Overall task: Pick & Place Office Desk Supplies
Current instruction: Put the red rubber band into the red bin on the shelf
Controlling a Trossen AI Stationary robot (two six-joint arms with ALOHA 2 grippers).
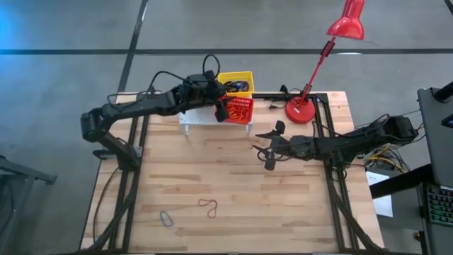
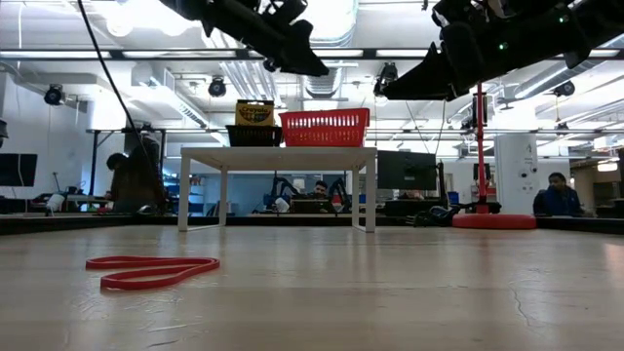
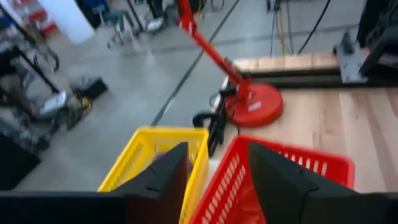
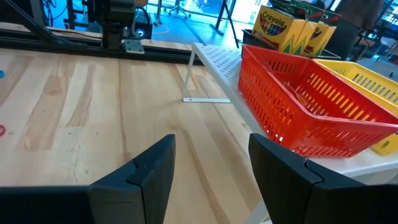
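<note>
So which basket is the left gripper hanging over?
The red basket on the rack: the left gripper sits at its edge; the yellow basket lies behind.

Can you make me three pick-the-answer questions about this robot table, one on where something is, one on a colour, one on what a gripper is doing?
1. Where is the red basket?
A. on the white rack
B. on the floor
C. under the lamp

2. What colour is the basket beside it?
A. blue
B. yellow
C. white

3. How are the right gripper's fingers?
A. open and empty
B. shut on a crayon box
C. shut on a loop

Answers:
1 A, it sits on the rack.
2 B, it shows yellow from above.
3 A, its wrist view shows a gap with only table between the fingers.
</note>
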